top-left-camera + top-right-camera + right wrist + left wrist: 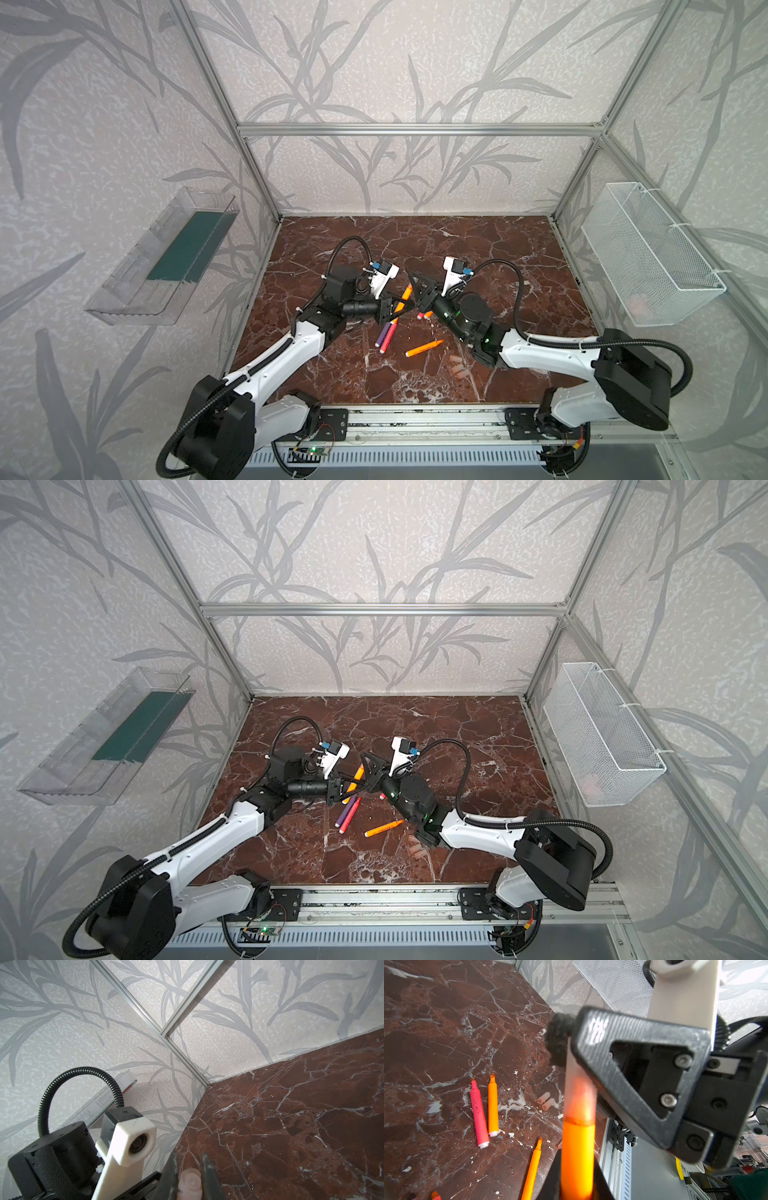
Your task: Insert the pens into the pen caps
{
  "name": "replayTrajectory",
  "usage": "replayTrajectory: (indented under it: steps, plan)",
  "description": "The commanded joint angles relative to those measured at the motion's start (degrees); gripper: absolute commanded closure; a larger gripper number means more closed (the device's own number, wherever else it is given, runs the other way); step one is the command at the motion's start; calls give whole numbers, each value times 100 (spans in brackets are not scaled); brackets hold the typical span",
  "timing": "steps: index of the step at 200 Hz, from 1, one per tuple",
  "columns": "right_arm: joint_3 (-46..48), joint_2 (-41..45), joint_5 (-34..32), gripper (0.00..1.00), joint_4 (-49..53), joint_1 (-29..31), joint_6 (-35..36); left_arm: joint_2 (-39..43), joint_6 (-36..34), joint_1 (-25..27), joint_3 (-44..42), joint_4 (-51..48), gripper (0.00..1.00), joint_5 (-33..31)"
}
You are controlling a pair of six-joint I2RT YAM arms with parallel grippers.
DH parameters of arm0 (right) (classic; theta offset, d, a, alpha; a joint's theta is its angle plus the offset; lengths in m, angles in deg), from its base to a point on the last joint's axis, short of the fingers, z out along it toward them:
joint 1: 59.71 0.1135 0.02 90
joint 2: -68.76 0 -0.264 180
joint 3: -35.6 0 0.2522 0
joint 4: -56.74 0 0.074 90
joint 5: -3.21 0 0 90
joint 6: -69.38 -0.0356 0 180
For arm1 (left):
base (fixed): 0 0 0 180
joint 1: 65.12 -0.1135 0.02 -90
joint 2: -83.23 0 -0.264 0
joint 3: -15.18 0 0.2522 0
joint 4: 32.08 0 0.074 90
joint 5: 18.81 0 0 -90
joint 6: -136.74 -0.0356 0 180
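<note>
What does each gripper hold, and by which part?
Left gripper: an orange pen, by its barrel. Right gripper: a pen cap, by its sides; the cap covers that pen's tip.

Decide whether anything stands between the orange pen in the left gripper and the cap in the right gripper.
Nothing visible does. The orange pen, shut in the left gripper, already has its tip inside the translucent cap that the right gripper holds.

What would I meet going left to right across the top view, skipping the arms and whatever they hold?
First the clear wall tray → purple pen → loose orange pen → pen caps → white mesh basket.
</note>
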Motion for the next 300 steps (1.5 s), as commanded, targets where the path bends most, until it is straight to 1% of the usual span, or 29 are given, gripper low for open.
replayTrajectory:
  steps: [1, 16, 21, 44, 52, 69, 80, 94, 106, 120, 122, 127, 139, 142, 145, 159, 193, 203, 212, 224, 229, 252, 269, 300]
  plan:
    - [271, 207, 1235, 98, 1924, 735, 481, 313, 355, -591, 315, 1246, 100, -2784]
    - [-59, 364, 1066, 91, 2407, 737, 598, 392, 132, -480, 109, 1078, 100, -2900]
    - [-165, 392, 994, 88, 2528, 735, 811, 391, 99, -451, 31, 1059, 100, -2879]
    - [-513, 625, 609, 55, 3051, 716, 1080, 259, 110, -320, -326, 1075, 100, -2785]
    - [-601, 733, 474, 46, 3224, 708, 1173, 160, 155, -274, -437, 1091, 100, -2841]
    - [-733, 986, 229, 32, 3637, 650, 1310, -104, 258, -254, -590, 967, 100, -3113]
    - [-754, 1144, 52, 27, 3877, 610, 1389, -272, 335, -255, -673, 803, 100, -3487]
    - [-700, 1326, -253, 24, 4115, 538, 1431, -484, 449, -265, -787, 709, 100, -3937]
    - [-612, 1499, -327, 23, 4267, 391, 1380, -688, 531, -271, -845, 740, 100, -4226]
    - [-503, 1749, -174, 23, 4367, 236, 1169, -1028, 621, -281, -798, 759, 100, -4359]
    - [-487, 1786, -151, 23, 4367, 91, 1134, -1078, 635, -287, -786, 761, 100, -4366]
    - [-448, 1890, -84, 22, 4366, 1, 1025, -1223, 700, -305, -741, 751, 100, -4378]
    - [-312, 2135, 108, 17, 4184, -70, 932, -1582, 847, -356, -675, 806, 100, -4361]
    - [-271, 2189, 166, 13, 4125, -81, 951, -1659, 883, -374, -661, 818, 100, -4357]
    - [-228, 2254, 217, 12, 4069, -83, 963, -1744, 910, -389, -645, 825, 100, -4359]
    - [-142, 2535, 405, 11, 3979, -88, 1072, -2042, 995, -413, -608, 919, 100, -4464]
    - [-7, 3208, 486, 9, 4072, -86, 1066, -2364, 1059, -421, -400, 637, 100, -4877]
    - [-10, 3381, 659, 7, 4063, -86, 1052, -2407, 1080, -421, -313, 427, 100, -4928]
    - [6, 3504, 989, 6, 3974, -85, 1046, -2417, 1047, -416, -218, 140, 100, -5005]
    - [96, 3550, 1570, 4, 3559, -88, 1085, -2471, 1027, -412, -199, 87, 100, -5177]
    - [118, 3558, 1784, 1, 3417, -83, 1097, -2488, 1018, -411, -183, 47, 100, -5242]
    - [118, 3515, 2306, 1, 3140, -83, 1197, -2538, 1005, -410, -129, -102, 100, -5505]
    - [146, 3408, 2329, 1, 2899, -85, 1237, -2519, 1052, -413, -146, -119, 100, -5608]
    - [126, 3362, 2168, 1, 2969, -83, 1388, -2572, 989, -412, -53, -176, 100, -5564]
